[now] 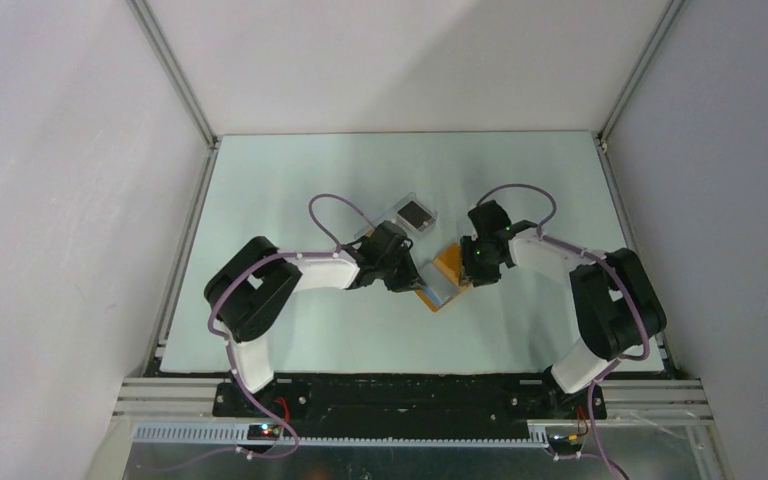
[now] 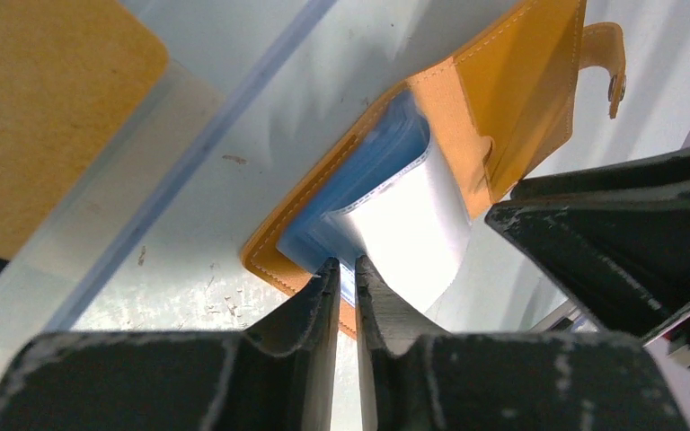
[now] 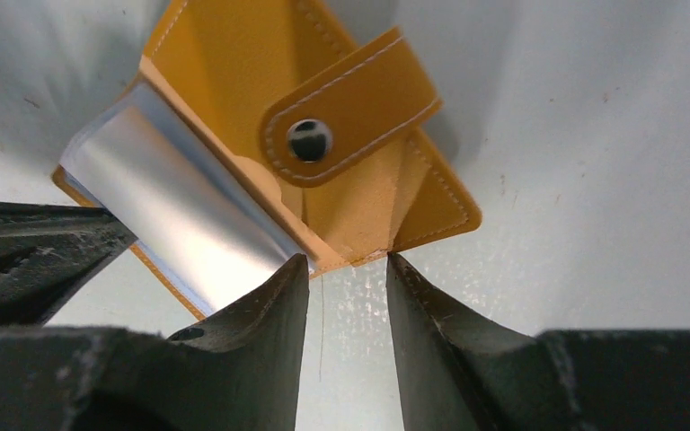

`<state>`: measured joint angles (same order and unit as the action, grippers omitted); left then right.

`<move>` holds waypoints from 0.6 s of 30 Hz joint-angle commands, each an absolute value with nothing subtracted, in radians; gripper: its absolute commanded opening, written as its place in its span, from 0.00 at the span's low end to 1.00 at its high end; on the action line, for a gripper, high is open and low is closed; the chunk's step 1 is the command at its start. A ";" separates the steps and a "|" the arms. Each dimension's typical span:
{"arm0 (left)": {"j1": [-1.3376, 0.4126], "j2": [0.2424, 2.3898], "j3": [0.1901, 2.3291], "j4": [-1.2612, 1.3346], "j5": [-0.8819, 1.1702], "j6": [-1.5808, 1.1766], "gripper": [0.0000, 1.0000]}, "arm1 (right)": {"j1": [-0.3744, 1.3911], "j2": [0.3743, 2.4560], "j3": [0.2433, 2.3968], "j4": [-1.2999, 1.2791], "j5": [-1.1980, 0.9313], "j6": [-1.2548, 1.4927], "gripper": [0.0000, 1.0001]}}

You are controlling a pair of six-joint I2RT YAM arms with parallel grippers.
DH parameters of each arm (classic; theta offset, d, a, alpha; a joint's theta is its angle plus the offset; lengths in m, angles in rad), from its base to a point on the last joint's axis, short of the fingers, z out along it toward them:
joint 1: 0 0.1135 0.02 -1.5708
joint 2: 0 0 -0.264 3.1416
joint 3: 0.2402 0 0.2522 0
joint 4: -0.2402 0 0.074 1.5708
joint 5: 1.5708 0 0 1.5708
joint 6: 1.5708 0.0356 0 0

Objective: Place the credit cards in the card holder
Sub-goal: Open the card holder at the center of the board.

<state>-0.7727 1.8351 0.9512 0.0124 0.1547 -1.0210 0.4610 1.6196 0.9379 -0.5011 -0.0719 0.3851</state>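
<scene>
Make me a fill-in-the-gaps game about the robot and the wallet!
1. The wallet on the table is the colour ___.
2. The wallet is not folded shut; it lies ___.
3. The clear case beyond the left arm has a ___ middle.

Missing words: orange, open, black.

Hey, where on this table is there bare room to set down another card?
Bare mat lies between the card holder and the near edge, flanked by the left arm and right arm, and along the far edge beyond the clear case. The middle is crowded: left claw and right claw meet at the holder.
</scene>
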 commanded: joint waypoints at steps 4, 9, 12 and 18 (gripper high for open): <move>-0.767 1.919 0.926 -0.114 0.127 -1.006 0.19 | 0.400 1.613 0.969 -0.458 -0.277 0.384 0.43; -0.767 1.925 0.930 -0.114 0.133 -1.002 0.20 | 0.441 1.604 0.969 -0.483 -0.283 0.312 0.50; -0.767 1.924 0.929 -0.114 0.131 -1.002 0.22 | 0.481 1.581 0.969 -0.504 -0.272 0.278 0.57; -0.767 1.928 0.930 -0.114 0.134 -1.002 0.22 | 0.545 1.545 0.971 -0.505 -0.200 0.232 0.70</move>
<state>-0.7731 1.8477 0.9630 0.0216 0.1692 -1.0130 0.5133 1.5990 0.9379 -0.5037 -0.2455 0.2890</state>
